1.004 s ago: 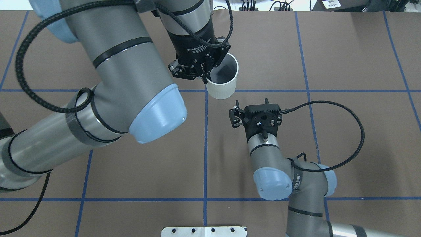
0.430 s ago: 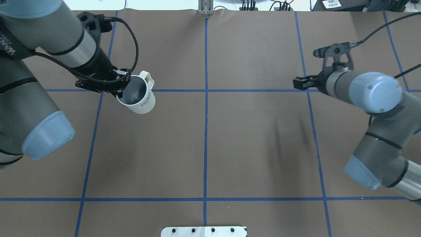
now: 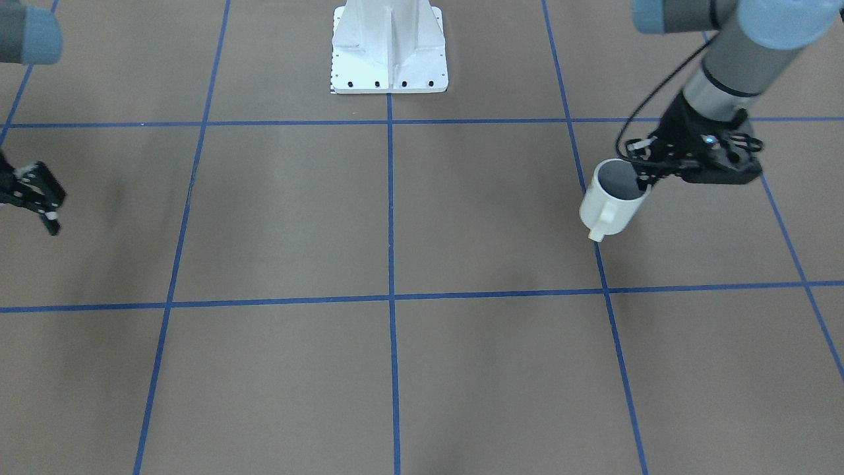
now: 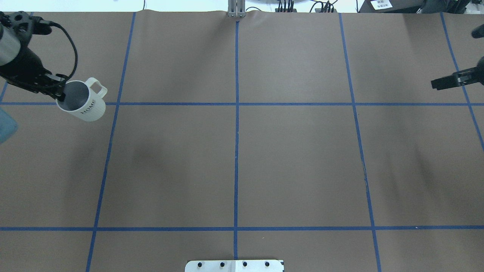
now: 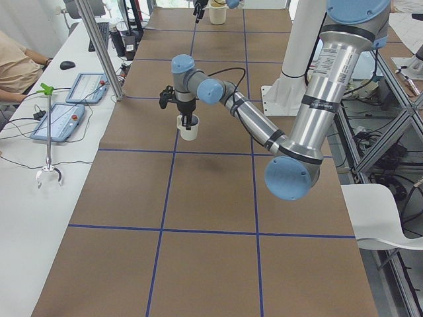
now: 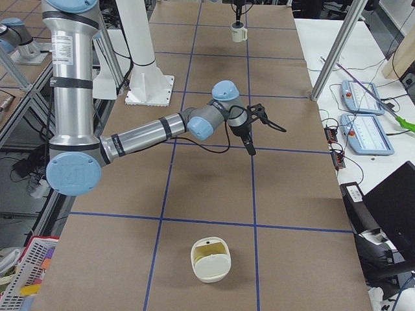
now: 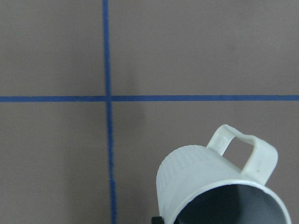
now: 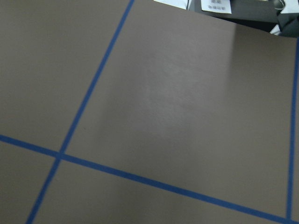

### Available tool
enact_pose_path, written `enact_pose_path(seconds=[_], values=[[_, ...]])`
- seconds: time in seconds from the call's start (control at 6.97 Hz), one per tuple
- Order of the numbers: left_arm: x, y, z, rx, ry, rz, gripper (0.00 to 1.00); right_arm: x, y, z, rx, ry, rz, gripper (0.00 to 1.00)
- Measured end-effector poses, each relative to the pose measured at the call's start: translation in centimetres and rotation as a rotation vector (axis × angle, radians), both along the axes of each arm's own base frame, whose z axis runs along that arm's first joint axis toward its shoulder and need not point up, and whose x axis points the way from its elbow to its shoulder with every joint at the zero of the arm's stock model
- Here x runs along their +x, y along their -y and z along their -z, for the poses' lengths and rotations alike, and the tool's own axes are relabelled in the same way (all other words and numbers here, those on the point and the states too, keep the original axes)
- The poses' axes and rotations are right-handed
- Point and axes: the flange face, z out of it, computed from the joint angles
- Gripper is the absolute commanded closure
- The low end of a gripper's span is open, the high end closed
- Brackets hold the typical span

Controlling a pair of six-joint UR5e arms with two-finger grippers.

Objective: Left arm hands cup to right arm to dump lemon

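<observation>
The cup (image 4: 85, 105) is a cream-white mug with a grey inside and black lettering. It hangs tilted above the table at the far left, handle pointing away from the robot. My left gripper (image 4: 60, 95) is shut on its rim, one finger inside. The cup also shows in the front view (image 3: 610, 201), the left wrist view (image 7: 210, 186), and small in the side views (image 5: 189, 129) (image 6: 239, 31). My right gripper (image 4: 440, 82) is open and empty at the far right, well apart from the cup, and also shows in the front view (image 3: 38, 194). No lemon shows in the cup.
The table (image 4: 242, 158) is brown paper with blue tape lines. A cream-white container with a yellowish inside (image 6: 211, 260) lies near the table's end on my right. The robot's white base plate (image 3: 389, 49) stands at the near edge. Control tablets (image 5: 66, 105) sit beyond the far edge.
Both arms have swung apart from the table's middle. The left gripper carried the cup to the far left; the right gripper moved to the far right.
</observation>
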Motion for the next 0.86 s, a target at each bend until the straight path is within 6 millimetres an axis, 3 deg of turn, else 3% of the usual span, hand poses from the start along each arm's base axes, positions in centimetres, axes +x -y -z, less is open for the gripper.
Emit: enact_pose_path(seconds=[0.14,0.43,0.57,0.72,0.86], values=[[-2.6,1.0,-5.3,-0.024,-0.005,-0.062,1.0,2.8,-1.2,-1.9,-0.017,-0.003,0.021,0.0],[-3.6,0.9,-11.7,-0.104,-0.03,-0.126,1.0,4.9,-2.3,-4.6,-0.061,-0.008,0.022,0.0],[-3.6,0.5,-13.6,-0.13,-0.033,-0.137,0.96,5.5,-2.7,-6.0,-0.095,-0.002,0.023,0.0],[-3.3,0.3,-14.4,-0.137,-0.031,-0.147,0.81,5.7,-3.3,-6.8,-0.127,0.032,0.041,0.0],[-2.3,-0.1,-14.8,-0.139,-0.026,-0.169,0.79,6.1,-3.8,-7.1,-0.149,0.076,0.056,0.0]])
